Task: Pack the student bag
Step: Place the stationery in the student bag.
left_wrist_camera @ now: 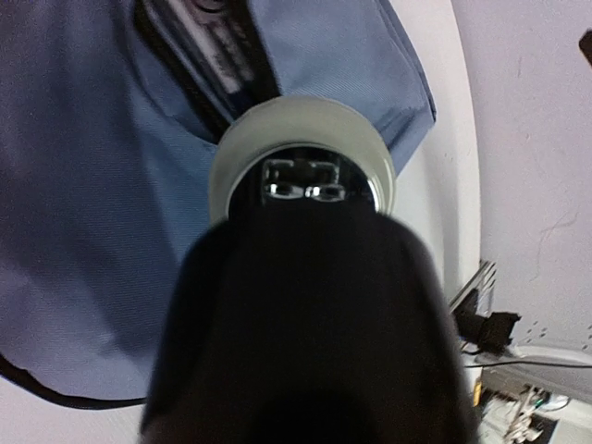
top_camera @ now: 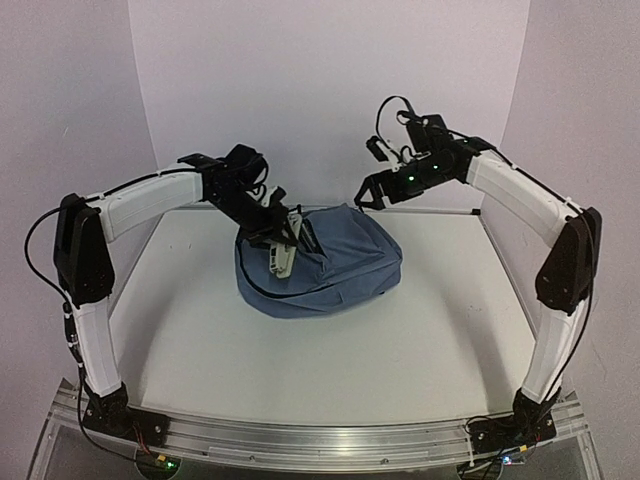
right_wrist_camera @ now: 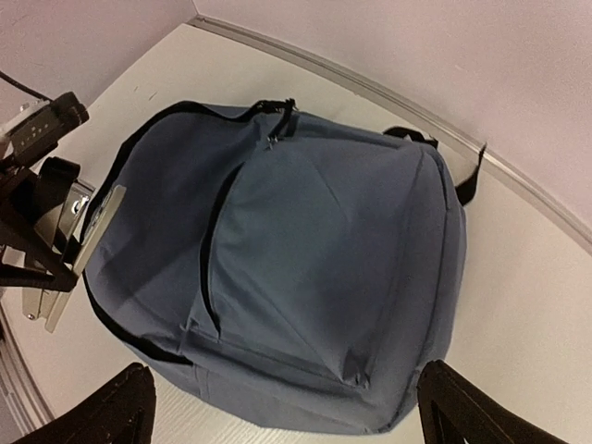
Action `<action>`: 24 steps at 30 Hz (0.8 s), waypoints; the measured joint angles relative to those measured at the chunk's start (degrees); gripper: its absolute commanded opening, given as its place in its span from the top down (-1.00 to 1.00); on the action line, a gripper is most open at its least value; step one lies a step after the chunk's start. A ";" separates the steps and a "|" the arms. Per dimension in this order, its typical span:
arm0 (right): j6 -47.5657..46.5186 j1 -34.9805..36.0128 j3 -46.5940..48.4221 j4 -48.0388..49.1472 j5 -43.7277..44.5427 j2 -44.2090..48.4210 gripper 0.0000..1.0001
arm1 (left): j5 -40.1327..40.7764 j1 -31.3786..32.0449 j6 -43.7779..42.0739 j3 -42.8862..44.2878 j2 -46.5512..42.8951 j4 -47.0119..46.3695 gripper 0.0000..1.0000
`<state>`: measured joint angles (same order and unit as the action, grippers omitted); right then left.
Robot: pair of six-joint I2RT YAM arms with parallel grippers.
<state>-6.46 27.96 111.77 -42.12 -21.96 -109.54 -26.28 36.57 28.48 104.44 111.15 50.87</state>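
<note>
The slate-blue student bag (top_camera: 340, 265) lies in the middle of the white table, also filling the left wrist view (left_wrist_camera: 83, 185) and the right wrist view (right_wrist_camera: 324, 259). My left gripper (top_camera: 285, 238) is at the bag's left side, shut on a black and pale grey object (top_camera: 283, 260). The object's pale round end (left_wrist_camera: 301, 148) points at the bag's dark open zip slot (left_wrist_camera: 199, 65). The object hides the left jaws in the wrist view. My right gripper (top_camera: 368, 195) hangs open above the bag's far right (right_wrist_camera: 296, 416), holding nothing.
The bag rests on a white table (top_camera: 200, 340) with a metal rail (right_wrist_camera: 370, 92) along its back edge against the wall. A black strap (right_wrist_camera: 467, 180) sticks out from the bag's far side. Cables and hardware (left_wrist_camera: 499, 324) sit beyond the table edge.
</note>
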 measured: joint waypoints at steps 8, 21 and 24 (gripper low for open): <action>0.26 8.99 12.57 1.48 6.15 -13.31 -0.77 | -6.26 -9.47 8.21 -13.89 -5.54 -8.29 1.00; -1.87 16.19 18.90 3.73 20.01 -26.13 0.01 | -12.85 -13.68 15.08 -19.95 -7.12 -20.02 1.00; -2.74 16.38 18.97 4.36 24.43 -27.24 0.45 | -14.24 -14.06 15.35 -19.97 -7.04 -22.05 0.99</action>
<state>-9.20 44.35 130.74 -37.77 2.47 -136.77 -40.52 22.50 43.83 84.47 104.11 28.82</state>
